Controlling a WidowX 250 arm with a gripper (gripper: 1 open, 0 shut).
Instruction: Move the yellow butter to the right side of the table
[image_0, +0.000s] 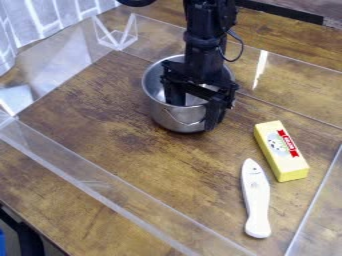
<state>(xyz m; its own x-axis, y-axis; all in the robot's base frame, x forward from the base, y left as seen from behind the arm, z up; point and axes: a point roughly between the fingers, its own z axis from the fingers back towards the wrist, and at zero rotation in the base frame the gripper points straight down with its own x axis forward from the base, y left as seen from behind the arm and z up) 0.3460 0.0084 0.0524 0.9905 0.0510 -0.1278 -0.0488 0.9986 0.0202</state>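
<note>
Arm coming straight down from the top of the view, black and upright, with its gripper (198, 93) pointing down over the metal pot (174, 96). Fingers spread wide, holding nothing — one sits over the pot's inside, the other hangs near its right rim. Whether either fingertip touches the metal, I cannot tell from this angle.

Yellow butter (281, 150) lies flat on the table (94, 110), to the right of the pot and a little nearer, well apart from the gripper. Its long side runs roughly from far to near, the red-and-white label facing up. Just nearer than it lies a white spatula (255, 198), lengthways too, close to the butter's near end but not touching it.

Room to move: bare brown wood fills the left half of the table and the stretch in front of the pot. On the right there is little — the butter sits near the right edge, where the clear plastic rim (80, 180) runs. That rim also lines the near-left edge and the far corner.
</note>
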